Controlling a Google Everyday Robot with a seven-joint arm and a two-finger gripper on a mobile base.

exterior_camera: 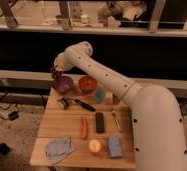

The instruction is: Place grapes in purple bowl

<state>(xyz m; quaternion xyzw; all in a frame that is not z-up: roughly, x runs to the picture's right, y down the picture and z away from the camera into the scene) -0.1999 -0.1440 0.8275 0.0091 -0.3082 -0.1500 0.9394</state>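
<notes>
Camera view: gripper (pixel 55 71) hovers at far rim of purple bowl (pixel 62 85), presumably poised to drop grapes; open or clamped, cannot tell.

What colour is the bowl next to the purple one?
Orange-red bowl, camera view; gripper hovers by the purple bowl rim.

Gripper (pixel 55 70): hung above purple bowl (pixel 62 84), far-left corner. Red bowl (pixel 87 83): just beside it, far edge. Carrot (pixel 84 128), remote (pixel 100 122): centre. Cloth (pixel 59 148), apple (pixel 95 146), sponge (pixel 114 146): near edge. Arm (pixel 107 77): spanned from near-right corner.
</notes>
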